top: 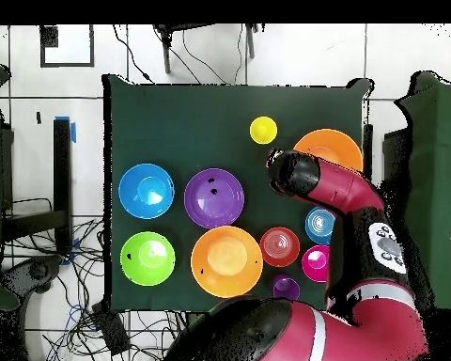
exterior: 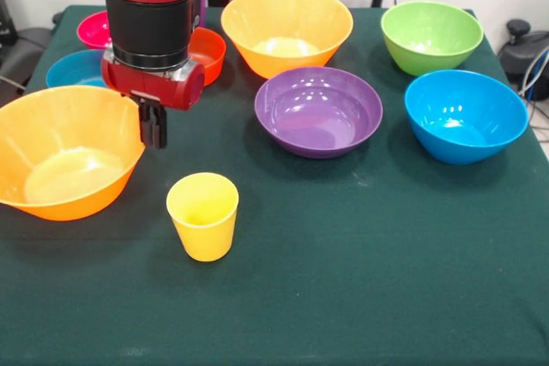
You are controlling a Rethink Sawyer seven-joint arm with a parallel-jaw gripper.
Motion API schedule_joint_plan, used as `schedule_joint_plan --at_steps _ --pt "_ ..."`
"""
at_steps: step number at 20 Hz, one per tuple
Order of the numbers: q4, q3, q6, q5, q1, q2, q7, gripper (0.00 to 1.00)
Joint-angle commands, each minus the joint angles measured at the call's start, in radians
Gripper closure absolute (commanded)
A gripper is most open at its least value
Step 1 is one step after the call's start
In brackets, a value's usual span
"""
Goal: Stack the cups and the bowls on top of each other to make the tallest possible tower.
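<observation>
The yellow cup (exterior: 203, 216) stands upright and alone on the green cloth, near the front; it also shows in the overhead view (top: 263, 130). A large orange bowl (exterior: 64, 160) sits empty to its left, partly under the arm in the overhead view (top: 331, 148). My gripper (exterior: 153, 129) (top: 274, 158) hangs shut and empty by that bowl's right rim, above and behind the yellow cup; from overhead it shows beside the bowl. The purple cup (top: 286, 288) stands near the robot's base, hidden behind the arm in the front view. Nothing is stacked.
The second large orange bowl (exterior: 286, 27), wide purple bowl (exterior: 318, 111), green bowl (exterior: 431, 36) and blue bowl (exterior: 465, 115) stand apart on the table. The small pink (exterior: 93, 30), red-orange (exterior: 208, 53) and blue (exterior: 75, 69) bowls sit behind the arm.
</observation>
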Motion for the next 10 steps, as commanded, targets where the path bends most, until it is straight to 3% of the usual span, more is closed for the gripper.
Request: schedule_joint_plan --at_steps 1,10 --pt "0.052 0.098 0.020 -0.067 0.015 0.008 -0.007 1.00" --pt "0.037 0.084 0.049 -0.063 0.028 0.012 -0.003 1.00"
